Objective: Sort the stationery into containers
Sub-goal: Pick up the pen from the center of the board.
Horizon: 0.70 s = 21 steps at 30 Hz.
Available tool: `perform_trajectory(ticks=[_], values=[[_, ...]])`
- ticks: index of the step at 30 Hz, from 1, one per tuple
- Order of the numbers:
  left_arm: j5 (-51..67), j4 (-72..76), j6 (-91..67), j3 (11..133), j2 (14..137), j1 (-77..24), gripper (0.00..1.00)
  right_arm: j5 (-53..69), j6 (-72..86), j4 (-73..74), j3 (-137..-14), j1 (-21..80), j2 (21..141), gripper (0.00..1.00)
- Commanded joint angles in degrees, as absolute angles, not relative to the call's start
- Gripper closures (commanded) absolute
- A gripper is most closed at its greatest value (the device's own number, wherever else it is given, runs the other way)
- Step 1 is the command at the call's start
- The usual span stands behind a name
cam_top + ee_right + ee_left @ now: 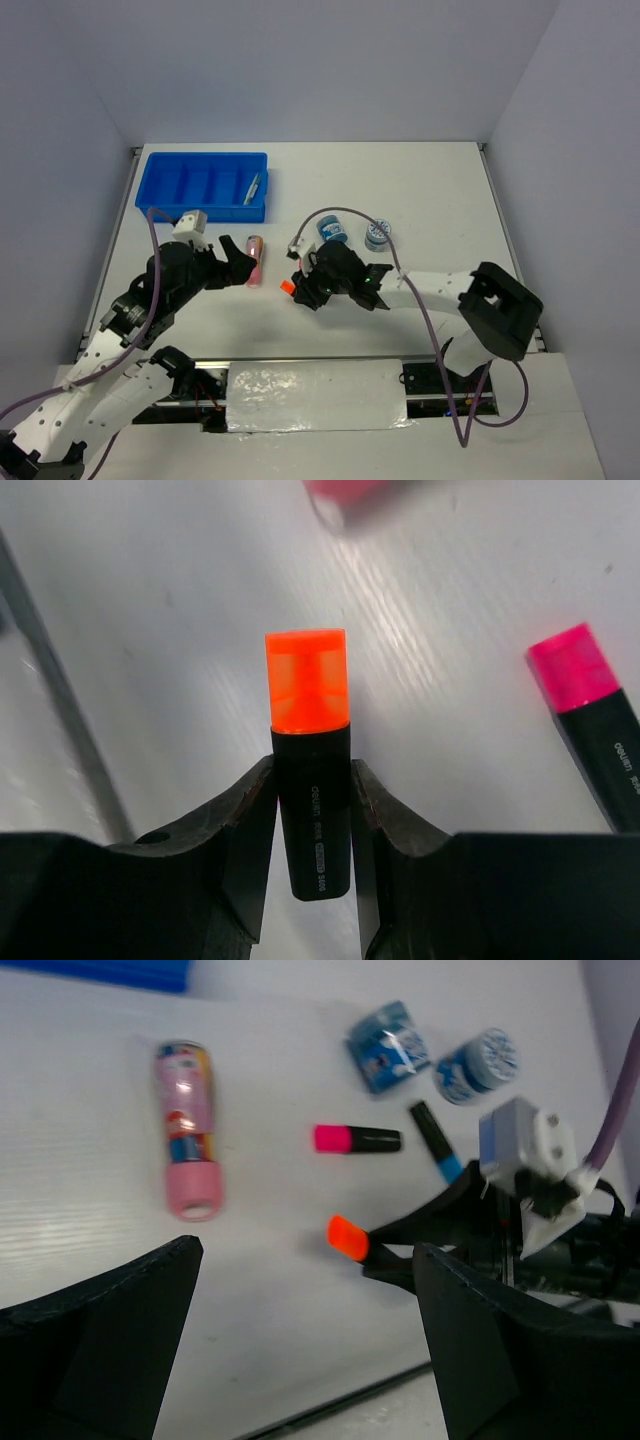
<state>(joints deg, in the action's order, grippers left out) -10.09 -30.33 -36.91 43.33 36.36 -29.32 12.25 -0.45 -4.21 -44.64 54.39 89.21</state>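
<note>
Orange-capped short black marker (307, 695): right gripper (312, 790) is clamping its black barrel from both sides, with the orange cap projecting fwd beyond the fingertips. Cannot tell whether the marker is resting on the white table (430, 190) or riding just above it. Posn: near-centre of table, just right of the pink cylindrical tube (187, 1125), and well apart from the bright blue rectangular plastic tray (205, 157) at far left.

Left gripper (305, 1345) is standing released, jaws wide apart and gripping nothing. It is hovering by the tube's near end.

Other items are lying loose on the table:
- Pink tube is lying lengthwise, pink cap end toward the arms.
- Pink-capped black marker (357, 1139) and blue-ended black marker (435, 1140) are lying close together, betw. the tube and the jars. They are not in contact.
- First round blue jar (389, 1046) and second round blue jar (477, 1065) are sitting side by side, not touching, just beyond the right gripper.

Tray is showing narrow compartments. A thin grey pen (253, 188) is lying in the rightmost one.
</note>
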Motion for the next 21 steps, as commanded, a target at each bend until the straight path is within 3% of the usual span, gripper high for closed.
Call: perform_trajectory(ticks=[1, 7, 13, 19, 21], values=[[5.8, -13.0, -45.9, 39.2, 34.9, -29.2, 0.01, 10.6, 18.1, -19.9, -41.4, 55.0, 81.9, 1.00], [10.4, -3.9, -52.7, 35.6, 39.9, -29.3, 0.03, -1.5, 27.1, -20.5, -38.4, 57.7, 71.6, 1.00], [12.8, 4.8, -55.0, 34.6, 44.8, -30.8, 0.07, -4.9, 26.6, -18.3, -38.8, 58.8, 66.2, 1.00], [12.7, 7.1, -55.1, 35.9, 48.4, -32.3, 0.29, -3.8, 25.5, -17.4, -40.8, 59.9, 65.4, 1.00], [12.8, 7.8, -54.8, 36.3, 49.7, -32.7, 0.45, -3.8, 25.2, -17.2, -41.5, 60.2, 65.7, 1.00]])
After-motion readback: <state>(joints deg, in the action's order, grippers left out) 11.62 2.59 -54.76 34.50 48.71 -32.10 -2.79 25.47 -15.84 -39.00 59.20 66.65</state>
